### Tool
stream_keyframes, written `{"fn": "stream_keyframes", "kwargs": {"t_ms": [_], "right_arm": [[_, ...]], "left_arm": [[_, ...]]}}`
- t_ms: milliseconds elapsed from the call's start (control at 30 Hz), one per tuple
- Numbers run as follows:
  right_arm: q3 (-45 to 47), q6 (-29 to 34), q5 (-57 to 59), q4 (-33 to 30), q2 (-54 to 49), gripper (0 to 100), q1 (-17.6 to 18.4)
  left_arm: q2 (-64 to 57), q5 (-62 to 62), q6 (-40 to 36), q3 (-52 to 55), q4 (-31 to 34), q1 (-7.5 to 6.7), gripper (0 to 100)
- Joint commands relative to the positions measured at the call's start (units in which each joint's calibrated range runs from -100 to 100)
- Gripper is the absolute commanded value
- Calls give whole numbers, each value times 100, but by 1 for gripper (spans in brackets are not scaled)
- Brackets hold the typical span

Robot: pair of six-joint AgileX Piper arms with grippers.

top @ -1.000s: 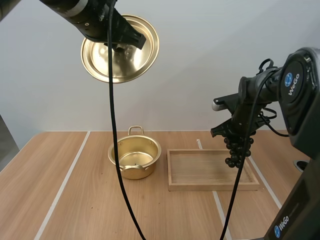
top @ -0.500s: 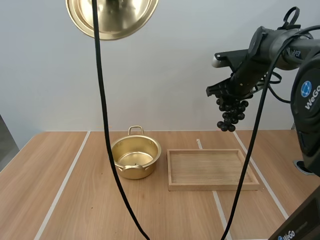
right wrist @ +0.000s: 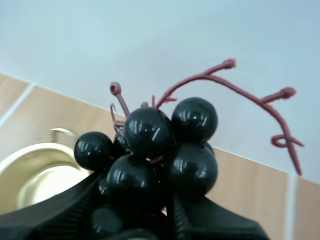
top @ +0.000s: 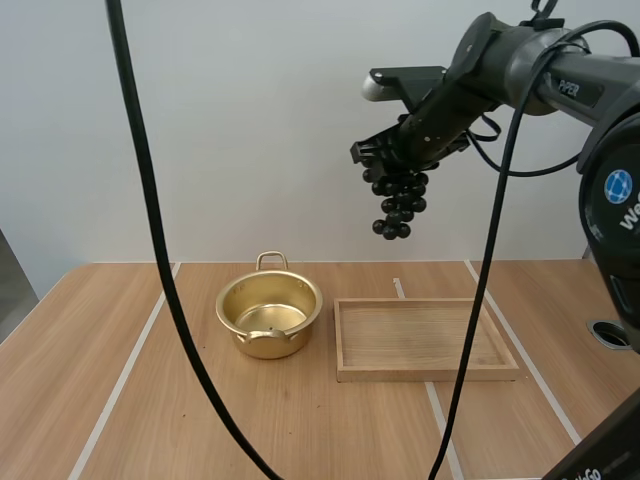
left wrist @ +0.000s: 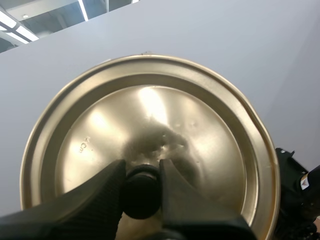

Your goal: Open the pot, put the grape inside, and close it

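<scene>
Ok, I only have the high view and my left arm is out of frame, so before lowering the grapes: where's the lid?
Observer: The left gripper is shut on the lid, pinching its black knob.
Operator: Is the right grip on stem or berries?
Observer: Berries. The right gripper pinches the bunch of grapes at its upper berries, and the bare reddish stems stick out free.
</scene>
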Motion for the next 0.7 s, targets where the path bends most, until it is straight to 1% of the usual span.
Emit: {"fn": "stream_keyframes", "kwargs": {"t_ms": [0,133,333,500,667], "right_arm": [[-47,-64,30,144,-97,0,285],[-47,-64,-98,285,-97,0,625],[-47,-64,-278,285,41,0,1018],[-47,-101,-362,285,459,0,1252],[-47,-222,-518,285,978,0,1404]], "left_arm": [[-35,16,-48,-65,-92,-10,0],[-81,0,-161,-65,-92,-10,0],[-95,18,-256,-65,-92,-10,0],[-95,188,-277,-65,-92,-10,0],[-95,188,-277,-65,-92,-10,0]]}}
